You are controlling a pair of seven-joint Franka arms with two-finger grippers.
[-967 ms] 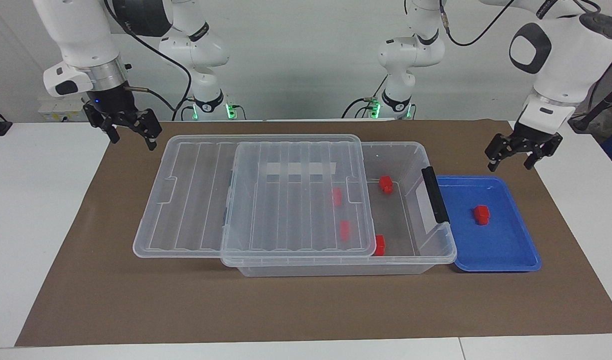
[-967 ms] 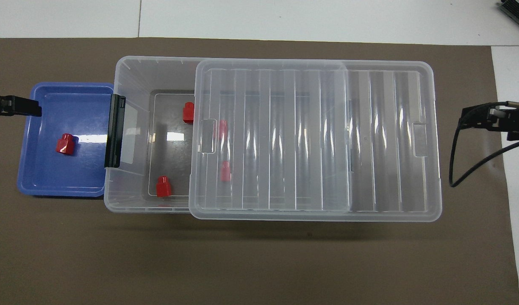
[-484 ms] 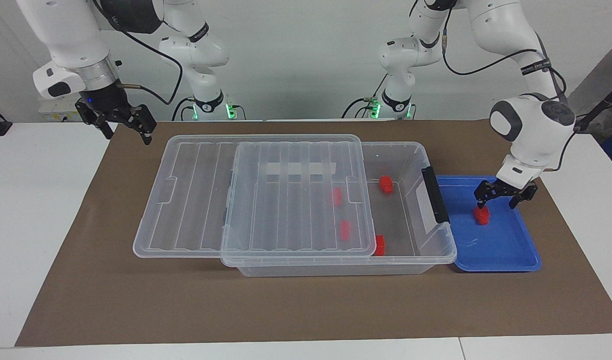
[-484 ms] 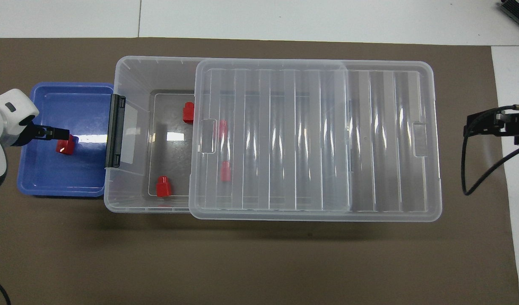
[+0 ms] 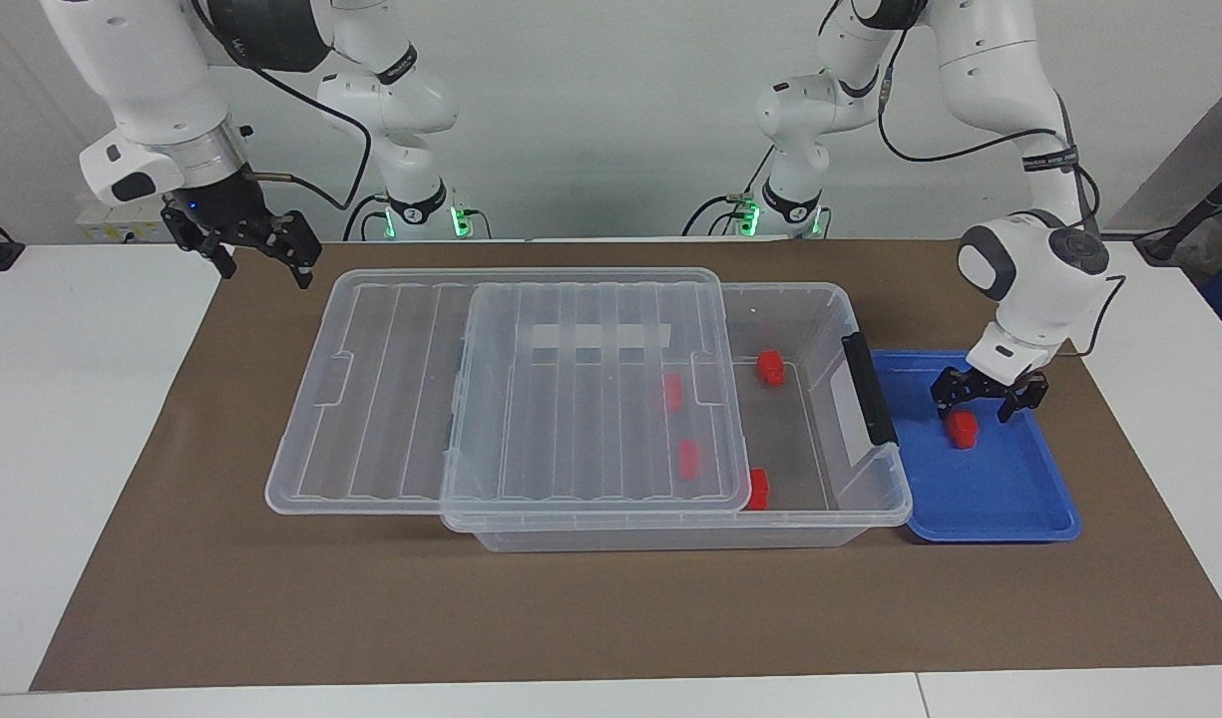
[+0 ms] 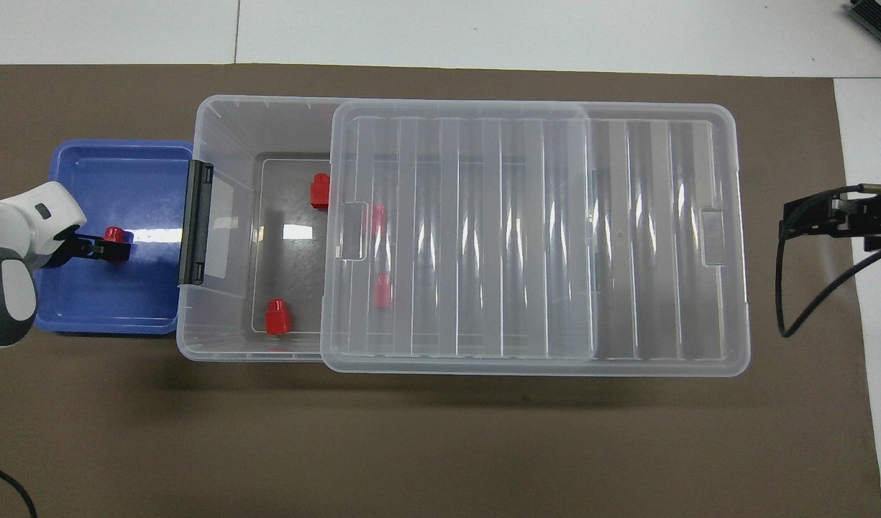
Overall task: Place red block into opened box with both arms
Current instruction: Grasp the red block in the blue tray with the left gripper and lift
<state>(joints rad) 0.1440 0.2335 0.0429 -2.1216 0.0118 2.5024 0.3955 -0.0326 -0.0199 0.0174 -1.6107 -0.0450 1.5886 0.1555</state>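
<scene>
Brown paper is covering the white table point(image 5: 92, 419), and on it the clear box point(image 5: 820, 499) is sitting with its ribbed lid point(image 5: 571, 399) slid toward the right arm's end, leaving the end by the black handle point(image 5: 867, 387) uncovered. Four red blocks are lying inside: two in the uncovered part, two blurring through the lid. A fifth red block point(image 5: 962, 427) is sitting in the blue tray point(image 5: 1010, 499) beside the handle, half hidden from above by the left gripper point(image 5: 982, 407), which is pointing down over it with fingers apart, not clamping it. The right gripper point(image 5: 261, 261) is hanging with fingers spread over the table's edge near the lid's corner; from above only its tip is showing.
</scene>
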